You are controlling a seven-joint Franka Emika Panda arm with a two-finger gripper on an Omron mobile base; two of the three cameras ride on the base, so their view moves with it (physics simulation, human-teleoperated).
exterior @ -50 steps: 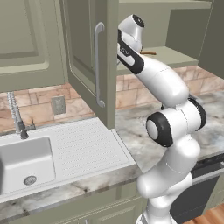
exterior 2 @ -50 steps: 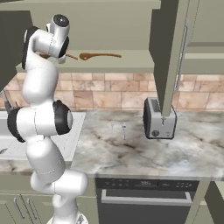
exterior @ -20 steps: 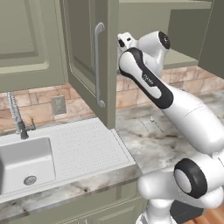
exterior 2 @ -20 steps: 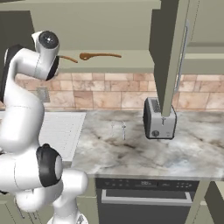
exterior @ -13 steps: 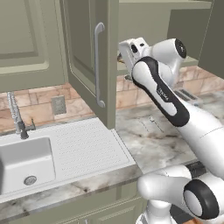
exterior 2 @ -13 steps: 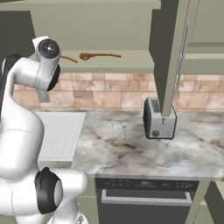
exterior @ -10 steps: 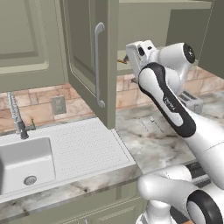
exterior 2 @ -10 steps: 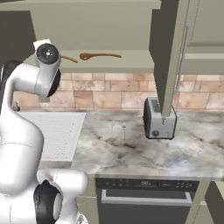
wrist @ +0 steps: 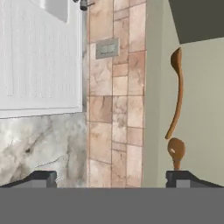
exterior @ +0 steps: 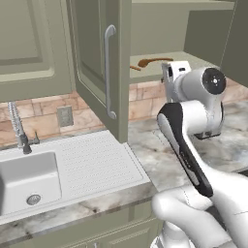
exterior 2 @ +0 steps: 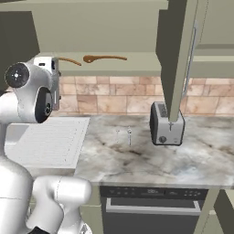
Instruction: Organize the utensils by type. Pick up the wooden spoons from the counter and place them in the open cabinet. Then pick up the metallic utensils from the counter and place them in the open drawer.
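Both wooden spoons (wrist: 177, 94) lie on the shelf of the open cabinet (exterior 2: 137, 64). In the hand view one sits full length up ahead of the right-hand finger; the second spoon (wrist: 176, 151) has its bowl just beyond that same fingertip. The gripper (wrist: 111, 178) is empty, its jaws spread wide and nothing between them.

The metallic utensils (exterior 2: 124, 134) rest on the counter (exterior 2: 151, 160), two thin silver pieces close side by side, well below the jaws and near the toaster (exterior 2: 167, 123). In the hand view a faint pale mark on the stone near the left-hand finger may be them; too small to confirm.

Judgement: the spoon stage appears complete, and the step in hand is the move down to the first metal piece.

Recommendations:
- Clear the cabinet door (exterior: 104, 63) and shelf edge before descending.
- Turn the hand so the jaws straddle one piece across its narrow width, not both.
- Come down squarely to the stone; the pieces are thin and flat, so a high closure would likely miss.
- The drawer is only partly visible; locate it before lifting.
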